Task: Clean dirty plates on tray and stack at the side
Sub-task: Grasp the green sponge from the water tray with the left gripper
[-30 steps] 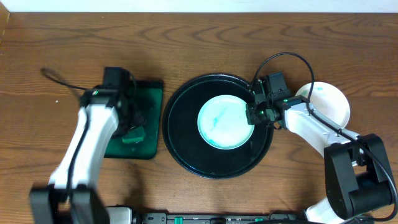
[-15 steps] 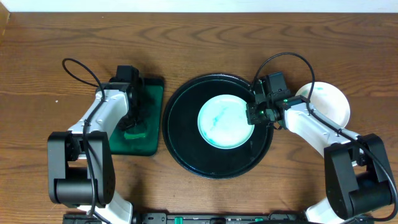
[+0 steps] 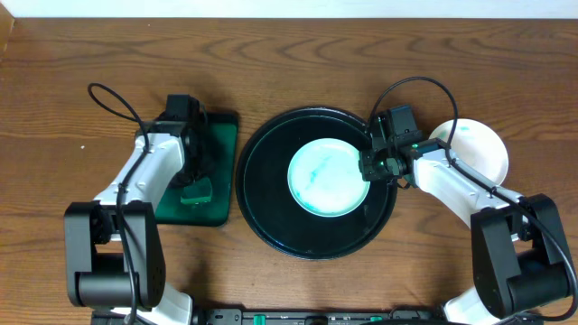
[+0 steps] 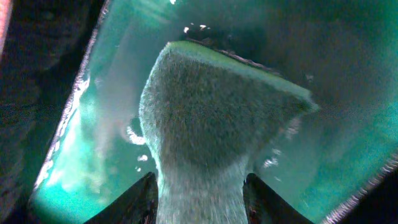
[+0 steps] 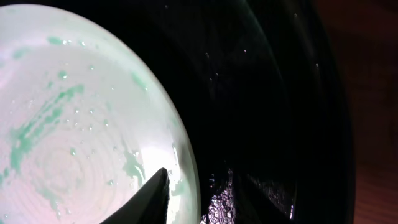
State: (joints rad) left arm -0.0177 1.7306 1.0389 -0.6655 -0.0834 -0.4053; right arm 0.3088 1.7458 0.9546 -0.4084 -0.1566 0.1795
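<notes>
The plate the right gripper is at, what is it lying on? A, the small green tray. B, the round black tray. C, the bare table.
B: the plate lies inside the round black tray, with the right gripper at its rim.

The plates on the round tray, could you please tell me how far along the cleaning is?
Done so far, it seems: a white plate already lies on the table beside the tray. In hand: the right claw is at the rim of the smeared plate on the tray, while the left claw pinches the sponge. Left: wiping off its teal smears and stacking it.
</notes>
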